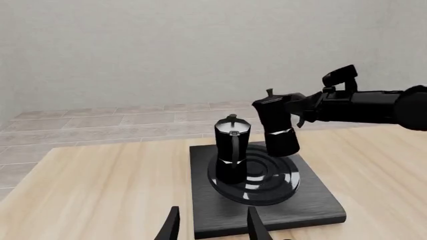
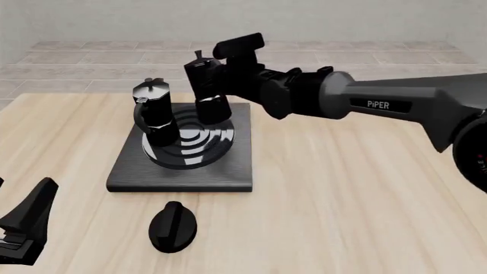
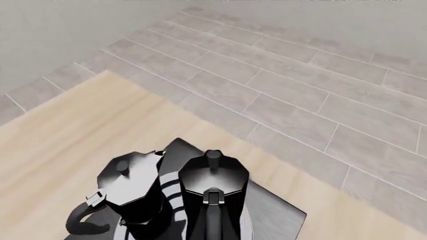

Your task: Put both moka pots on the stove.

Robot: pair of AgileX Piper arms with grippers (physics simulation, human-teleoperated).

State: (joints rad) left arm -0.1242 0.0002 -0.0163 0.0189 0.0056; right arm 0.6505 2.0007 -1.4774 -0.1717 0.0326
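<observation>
One moka pot (image 2: 156, 114) stands upright on the left part of the stove (image 2: 228, 171), on its burner rings. My right gripper (image 2: 227, 80) is shut on the handle of the second moka pot (image 2: 208, 91), which leans slightly over the burner's far edge; I cannot tell if its base touches. The left wrist view shows the standing moka pot (image 1: 232, 147), the held moka pot (image 1: 275, 125) and the stove (image 1: 313, 200). The right wrist view looks down on the held moka pot's lid (image 3: 213, 182), with the other moka pot (image 3: 130, 187) beside it. My left gripper (image 1: 213, 227) is open and empty, near the table's front left (image 2: 27, 228).
A low black oval knob (image 2: 173, 226) lies on the wooden table (image 2: 343, 200) just in front of the stove. Beyond the table's far edge is a grey tiled floor (image 2: 91, 63) and a pale wall.
</observation>
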